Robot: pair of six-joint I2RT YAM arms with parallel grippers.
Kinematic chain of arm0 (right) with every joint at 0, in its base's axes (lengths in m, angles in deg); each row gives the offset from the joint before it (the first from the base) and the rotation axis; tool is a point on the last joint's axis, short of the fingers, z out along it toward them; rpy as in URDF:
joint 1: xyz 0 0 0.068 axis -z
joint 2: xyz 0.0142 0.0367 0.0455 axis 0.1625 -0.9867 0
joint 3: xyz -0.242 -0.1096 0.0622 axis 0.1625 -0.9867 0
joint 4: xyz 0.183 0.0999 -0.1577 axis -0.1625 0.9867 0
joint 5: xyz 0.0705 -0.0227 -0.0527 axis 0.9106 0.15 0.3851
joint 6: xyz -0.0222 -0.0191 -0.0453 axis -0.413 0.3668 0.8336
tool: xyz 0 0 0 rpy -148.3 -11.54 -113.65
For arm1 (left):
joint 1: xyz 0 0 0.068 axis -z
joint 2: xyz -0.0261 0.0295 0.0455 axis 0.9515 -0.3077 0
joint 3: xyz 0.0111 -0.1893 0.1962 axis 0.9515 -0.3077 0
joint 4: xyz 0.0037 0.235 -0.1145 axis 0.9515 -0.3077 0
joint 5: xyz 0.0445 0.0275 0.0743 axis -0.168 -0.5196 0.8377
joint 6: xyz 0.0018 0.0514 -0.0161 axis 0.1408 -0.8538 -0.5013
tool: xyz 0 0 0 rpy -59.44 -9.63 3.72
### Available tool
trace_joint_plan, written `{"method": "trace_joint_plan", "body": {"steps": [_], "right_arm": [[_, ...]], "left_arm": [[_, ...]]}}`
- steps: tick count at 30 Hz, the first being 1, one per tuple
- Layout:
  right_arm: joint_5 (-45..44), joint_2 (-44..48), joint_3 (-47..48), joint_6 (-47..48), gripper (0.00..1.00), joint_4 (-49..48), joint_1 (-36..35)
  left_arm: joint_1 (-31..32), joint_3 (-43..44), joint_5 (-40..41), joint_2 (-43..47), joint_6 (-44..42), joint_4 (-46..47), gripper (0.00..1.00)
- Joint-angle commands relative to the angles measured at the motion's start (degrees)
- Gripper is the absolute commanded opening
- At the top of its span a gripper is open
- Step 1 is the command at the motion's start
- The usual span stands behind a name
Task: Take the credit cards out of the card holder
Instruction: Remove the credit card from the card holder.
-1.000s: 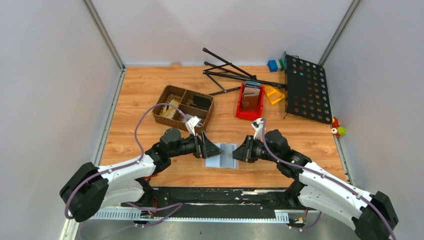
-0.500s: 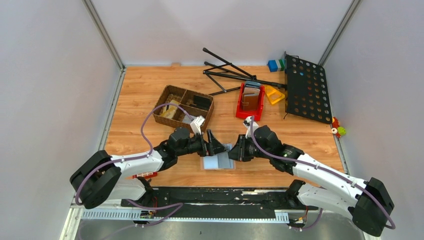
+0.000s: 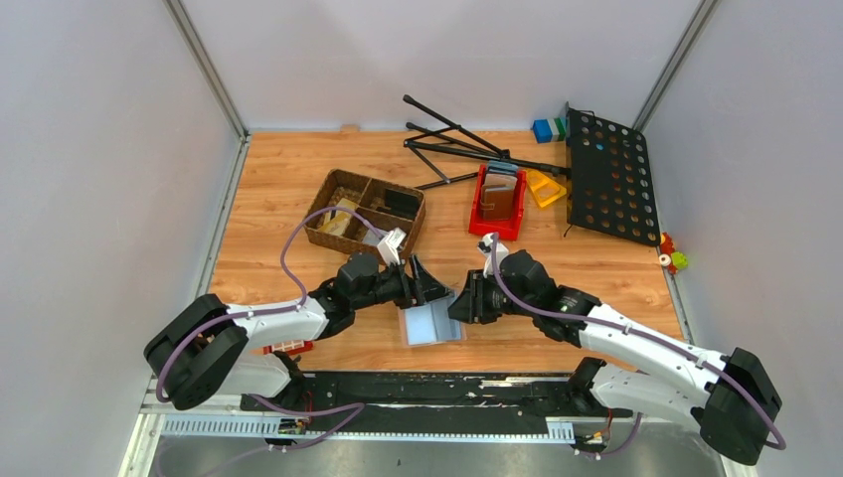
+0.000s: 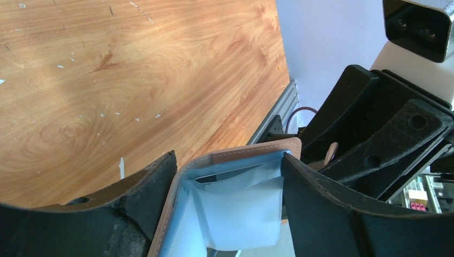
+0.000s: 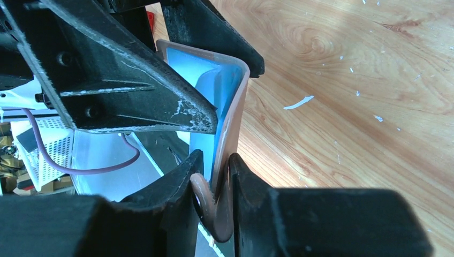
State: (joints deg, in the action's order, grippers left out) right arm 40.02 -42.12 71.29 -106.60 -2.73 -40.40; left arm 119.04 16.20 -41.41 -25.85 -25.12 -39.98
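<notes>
The card holder is held open above the wood between my two grippers, taupe-brown outside and light blue-grey inside. My left gripper stands open at its far edge. In the left wrist view the holder's pockets fill the space between the wide left gripper, and the right finger overlaps one corner. My right gripper is shut on the holder's right flap. The right wrist view shows the brown flap and a strap loop pinched in the right gripper. The credit cards are hidden.
A wicker basket with compartments stands behind the left arm. A red bin holding wallets sits behind the right arm. Farther back are black tripod legs, a black perforated panel, a yellow piece and coloured blocks.
Both arms have reached farther in over the holder. The right gripper has slid left onto the right flap, and the holder has turned and lifted slightly. The left jaws have narrowed a little.
</notes>
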Motion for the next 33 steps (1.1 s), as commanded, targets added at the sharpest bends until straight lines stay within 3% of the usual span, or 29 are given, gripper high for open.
{"method": "trace_joint_plan", "body": {"steps": [1, 5, 9, 13, 21, 26, 33], "right_arm": [[-0.45, 1.70, 1.61, 0.12, 0.26, -2.29, -0.31], [-1.24, 2.42, 0.83, -0.74, 0.27, -2.58, -0.21], [-0.96, 2.31, 0.39, -1.40, 0.28, -2.97, -0.16], [-0.74, 2.62, -0.41, -1.90, 0.30, -3.08, 0.12], [0.92, 5.78, -4.30, -3.73, 0.30, -4.37, 2.54], [1.56, 8.30, -6.29, -4.44, 0.24, -4.31, 3.63], [3.01, 9.55, -7.15, -4.99, 0.11, -4.87, 4.62]], "left_arm": [[0.24, 1.23, 0.52, -0.21, -0.37, 0.15, 0.75], [0.24, 0.59, -0.11, 0.29, -0.50, 0.54, 0.75], [0.23, 0.12, -0.23, 1.02, -0.51, 0.61, 0.65], [0.24, -0.42, 0.34, 1.81, -0.28, 0.32, 0.63], [0.15, -0.93, 0.65, 3.13, -0.62, -0.33, 0.43], [0.07, -0.79, -0.03, 3.12, -0.57, -0.47, 0.25], [0.06, -1.09, -1.58, 3.29, 0.51, 2.06, 0.23]]}}
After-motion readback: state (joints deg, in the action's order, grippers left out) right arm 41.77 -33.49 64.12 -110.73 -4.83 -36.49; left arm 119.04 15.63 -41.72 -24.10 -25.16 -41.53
